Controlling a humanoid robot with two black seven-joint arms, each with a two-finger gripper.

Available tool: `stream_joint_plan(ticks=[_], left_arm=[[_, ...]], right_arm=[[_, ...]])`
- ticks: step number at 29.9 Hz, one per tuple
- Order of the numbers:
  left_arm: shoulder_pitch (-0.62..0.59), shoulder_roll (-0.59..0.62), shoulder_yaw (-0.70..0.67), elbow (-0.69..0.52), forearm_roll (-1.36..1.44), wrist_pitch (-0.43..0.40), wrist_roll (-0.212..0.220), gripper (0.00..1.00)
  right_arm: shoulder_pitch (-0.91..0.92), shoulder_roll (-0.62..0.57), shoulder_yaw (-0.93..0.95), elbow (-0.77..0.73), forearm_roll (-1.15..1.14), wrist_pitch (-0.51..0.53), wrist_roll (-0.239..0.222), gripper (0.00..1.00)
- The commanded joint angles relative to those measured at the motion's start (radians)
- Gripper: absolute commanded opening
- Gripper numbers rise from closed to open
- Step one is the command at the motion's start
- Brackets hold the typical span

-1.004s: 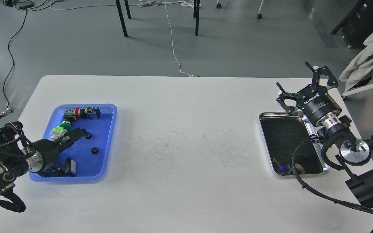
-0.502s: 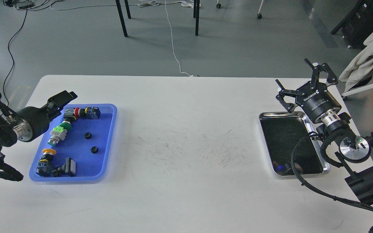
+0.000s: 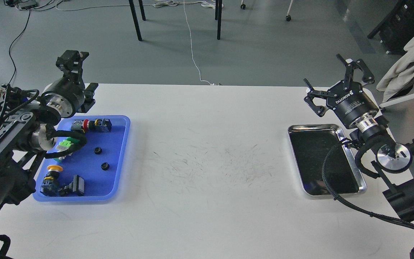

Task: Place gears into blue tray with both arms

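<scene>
The blue tray (image 3: 116, 144) lies on the left of the white table. Two small black gears (image 3: 98, 150) (image 3: 104, 166) rest on its floor, right of centre, clear of both grippers. My left gripper (image 3: 84, 75) is raised above the tray's far left corner, pointing up and away. Its fingers are spread with nothing between them. My right gripper (image 3: 321, 68) hangs open and empty above the table's far right, just beyond the steel tray (image 3: 314, 126).
Several push-button switches with red (image 3: 91, 125), green (image 3: 65, 145) and yellow (image 3: 51, 175) caps lie in the blue tray. The steel tray's dark inside holds nothing visible. Chair legs and cables are on the floor beyond the table.
My left gripper has lifted out of the blue tray and swung up to its far left corner. Both gears stay where they lay. My right gripper has drifted slightly upward.
</scene>
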Motion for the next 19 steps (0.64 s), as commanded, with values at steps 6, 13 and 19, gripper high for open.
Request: stream_joint_plan(ticks=[6, 13, 19], left_arm=[[0.001, -0.101, -0.104, 0.070, -0.146, -0.083, -0.039, 0.98], [0.021, -0.098, -0.093, 0.111, -0.261, -0.126, -0.069, 0.98], [0.023, -0.092, -0.090, 0.105, -0.277, -0.126, -0.085, 0.98]], right_arm=[[0.001, 0.006, 0.052, -0.003, 0.000, -0.045, 0.005, 0.99], [0.001, -0.004, 0.026, -0.007, -0.001, -0.076, 0.003, 0.99], [0.004, -0.004, 0.009, -0.006, -0.002, -0.102, 0.003, 0.99]])
